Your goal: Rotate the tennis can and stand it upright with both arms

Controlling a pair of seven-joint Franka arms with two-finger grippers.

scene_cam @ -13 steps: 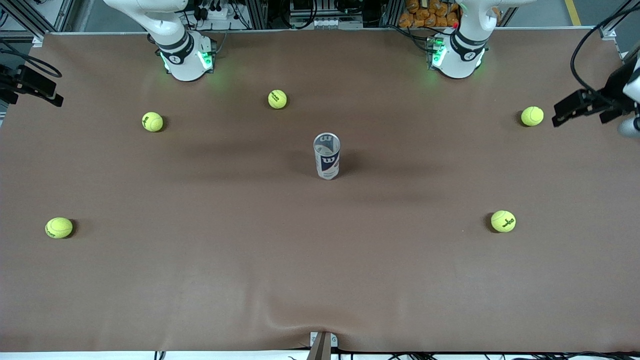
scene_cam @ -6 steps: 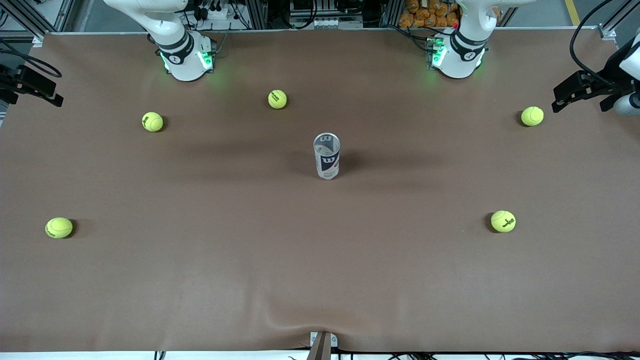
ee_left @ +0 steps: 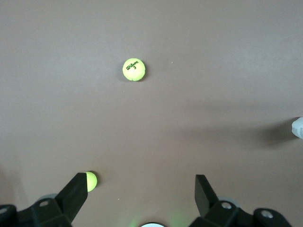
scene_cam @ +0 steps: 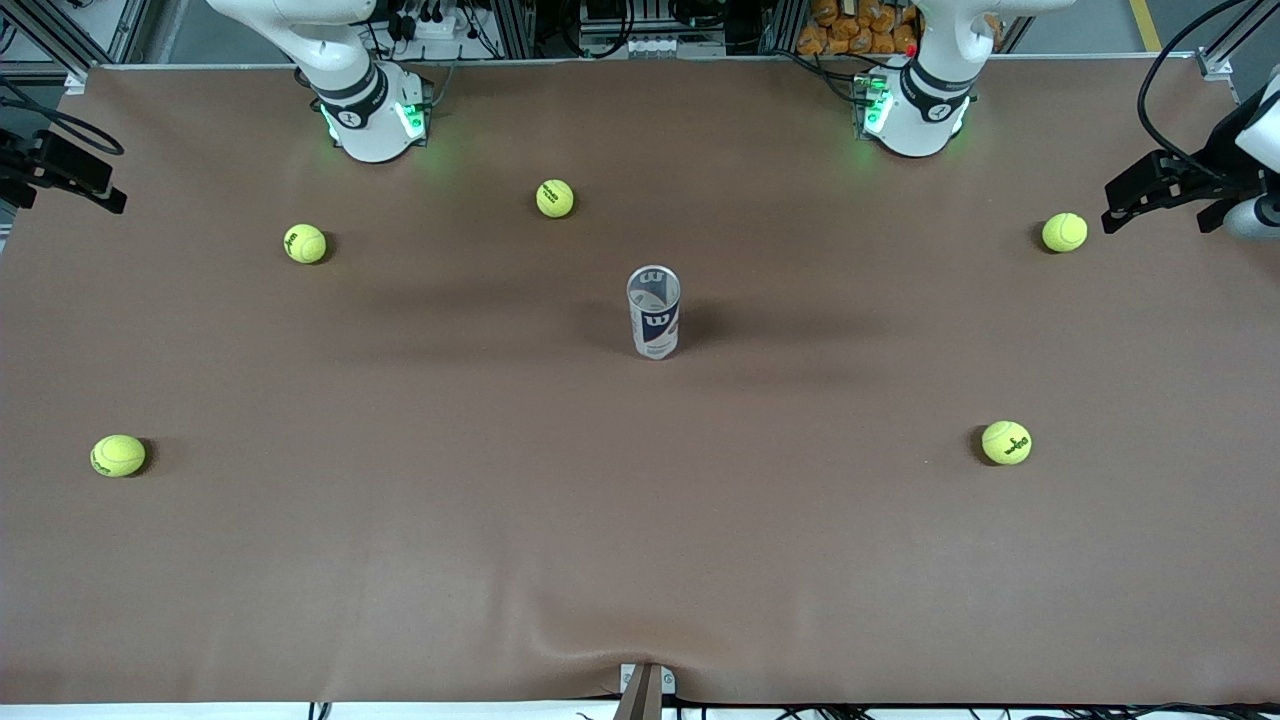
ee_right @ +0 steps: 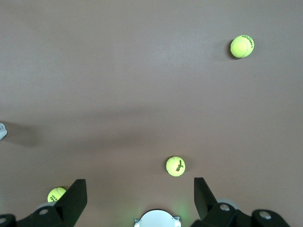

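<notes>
The tennis can stands upright at the middle of the table, white and dark blue with a "W" logo, its open top showing. A sliver of it shows at the edge of the left wrist view and of the right wrist view. My left gripper hangs open and empty over the left arm's end of the table, far from the can; its own view shows it too. My right gripper waits open and empty over the right arm's end, also shown in its own view.
Several yellow-green tennis balls lie scattered on the brown table: one beside the left gripper, one nearer the camera, others toward the right arm's end and near the bases.
My left gripper has drifted a little toward the robots' side at the table's end. The can, the balls and the right arm have not moved.
</notes>
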